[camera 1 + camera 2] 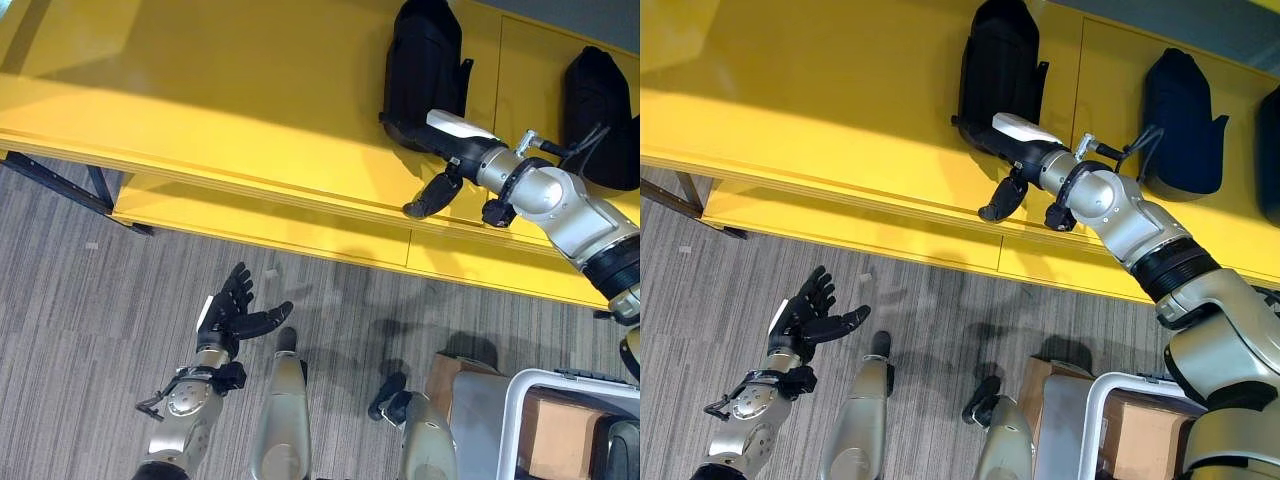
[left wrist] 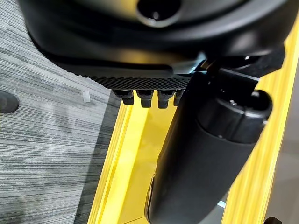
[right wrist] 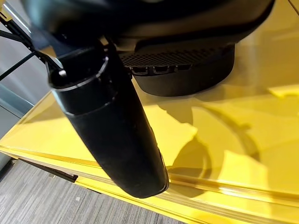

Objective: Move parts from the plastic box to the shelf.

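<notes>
A black moulded part [image 1: 425, 60] lies on the top board of the yellow shelf [image 1: 200, 90]. My right hand [image 1: 455, 140] reaches over the shelf's front edge and rests against the part's near end, open. Its thumb [image 1: 430, 195] hangs loose over the edge, clear of the part. The right wrist view has the same part [image 3: 187, 74] just past the fingers. A second black part [image 1: 600, 110] lies further right on the shelf. My left hand [image 1: 230, 310] hovers high over the carpet, open and holding nothing. The white-rimmed plastic box [image 1: 520, 400] stands at lower right.
A third dark part [image 1: 1270, 150] sits at the shelf's far right end. A brown carton [image 1: 560, 435] lies inside the plastic box and another cardboard box [image 1: 450, 375] stands beside it. Dark shelf legs [image 1: 95, 185] stand on the grey carpet at left.
</notes>
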You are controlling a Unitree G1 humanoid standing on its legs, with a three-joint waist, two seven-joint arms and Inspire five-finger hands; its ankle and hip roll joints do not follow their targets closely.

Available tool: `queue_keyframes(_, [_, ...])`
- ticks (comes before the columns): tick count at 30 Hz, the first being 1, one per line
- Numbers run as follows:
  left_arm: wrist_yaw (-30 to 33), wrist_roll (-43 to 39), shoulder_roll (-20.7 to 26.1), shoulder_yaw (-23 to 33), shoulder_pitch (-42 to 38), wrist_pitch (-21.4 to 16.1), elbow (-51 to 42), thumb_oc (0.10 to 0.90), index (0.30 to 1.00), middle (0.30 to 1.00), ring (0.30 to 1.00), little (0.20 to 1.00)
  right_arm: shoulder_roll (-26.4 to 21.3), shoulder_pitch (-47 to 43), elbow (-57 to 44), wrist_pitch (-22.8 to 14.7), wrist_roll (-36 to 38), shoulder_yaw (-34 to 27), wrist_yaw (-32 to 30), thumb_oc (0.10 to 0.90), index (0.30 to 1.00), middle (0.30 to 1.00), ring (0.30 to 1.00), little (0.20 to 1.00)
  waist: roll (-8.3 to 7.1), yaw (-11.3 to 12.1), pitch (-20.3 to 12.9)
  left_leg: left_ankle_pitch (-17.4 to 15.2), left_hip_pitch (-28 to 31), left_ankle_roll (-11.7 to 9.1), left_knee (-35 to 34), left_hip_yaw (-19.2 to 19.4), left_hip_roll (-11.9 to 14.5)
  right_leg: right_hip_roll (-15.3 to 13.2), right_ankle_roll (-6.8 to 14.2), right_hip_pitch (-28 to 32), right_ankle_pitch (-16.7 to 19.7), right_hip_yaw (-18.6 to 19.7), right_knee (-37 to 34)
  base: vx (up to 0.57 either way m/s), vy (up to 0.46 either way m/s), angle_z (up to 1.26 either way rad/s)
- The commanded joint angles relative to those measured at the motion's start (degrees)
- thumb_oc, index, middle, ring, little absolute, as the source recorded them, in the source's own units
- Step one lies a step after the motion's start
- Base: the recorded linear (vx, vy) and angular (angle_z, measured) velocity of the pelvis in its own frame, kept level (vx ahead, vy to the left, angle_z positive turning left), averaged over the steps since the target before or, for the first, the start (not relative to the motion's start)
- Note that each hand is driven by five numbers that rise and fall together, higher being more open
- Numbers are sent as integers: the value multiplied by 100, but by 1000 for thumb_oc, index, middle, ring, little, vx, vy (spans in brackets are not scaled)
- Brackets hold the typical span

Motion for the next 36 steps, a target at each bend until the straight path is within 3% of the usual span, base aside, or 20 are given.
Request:
queue_keyframes(1, [-53,136,135,183,8,-355,-740,900,1000,1000,1000,1000,-291,-31,-49,8,105,-230,-74,900,1000,1000,1000,1000,-66,40,-160,-331,23,-205,414,-108,415,-25,303,261,188,464,-69,0,-3,-3])
queue_keyframes(36, [-63,84,236,379,142,-392,-692,900,1000,1000,1000,1000,-881,-672,-698,-182,268,-254,-348,900,1000,1000,1000,1000,-139,-41,-325,-377,-56,-185,500,-107,416,-6,326,267,213,481,-67,0,0,0])
